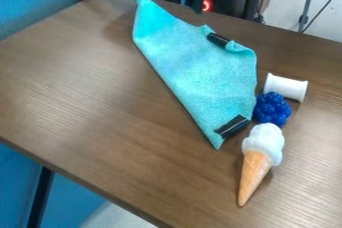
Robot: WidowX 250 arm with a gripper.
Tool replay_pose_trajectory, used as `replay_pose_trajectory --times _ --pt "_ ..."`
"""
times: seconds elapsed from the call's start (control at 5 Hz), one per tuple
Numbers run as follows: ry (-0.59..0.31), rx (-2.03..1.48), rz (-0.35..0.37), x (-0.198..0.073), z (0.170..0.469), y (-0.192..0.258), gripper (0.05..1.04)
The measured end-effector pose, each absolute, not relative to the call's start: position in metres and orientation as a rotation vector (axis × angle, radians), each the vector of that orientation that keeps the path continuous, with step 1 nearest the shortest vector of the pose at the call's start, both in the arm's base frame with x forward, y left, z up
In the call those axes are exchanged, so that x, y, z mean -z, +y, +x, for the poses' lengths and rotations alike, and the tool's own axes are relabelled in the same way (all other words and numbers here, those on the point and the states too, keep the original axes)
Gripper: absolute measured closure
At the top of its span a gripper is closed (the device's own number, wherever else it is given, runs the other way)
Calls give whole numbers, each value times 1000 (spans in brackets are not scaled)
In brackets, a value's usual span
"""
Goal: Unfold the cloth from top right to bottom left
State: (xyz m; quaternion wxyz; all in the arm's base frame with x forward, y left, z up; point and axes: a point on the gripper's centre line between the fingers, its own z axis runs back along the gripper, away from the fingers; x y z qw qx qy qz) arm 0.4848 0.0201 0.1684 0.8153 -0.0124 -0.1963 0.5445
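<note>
Beyond the cloth (pixel 194 67) hangs the pincer (pixel 196 5), wide or narrow I cannot tell, probably placed to reach the folded layer (pixel 234 72).

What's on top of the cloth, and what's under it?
A black piece at its upper-right edge, another near its bottom corner. The cloth lies on the table; anything beneath is covered.

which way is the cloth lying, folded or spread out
Folded: the cloth makes a rough triangle, with one long edge slanting across the table.
</note>
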Motion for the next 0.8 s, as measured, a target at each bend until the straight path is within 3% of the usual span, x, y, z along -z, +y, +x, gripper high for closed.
replay_pose_trajectory --times 0.2,0.8 --pt "-371 -1161 4 -144 486 19 84" --pt "-420 -1149 39 -123 496 1 84"
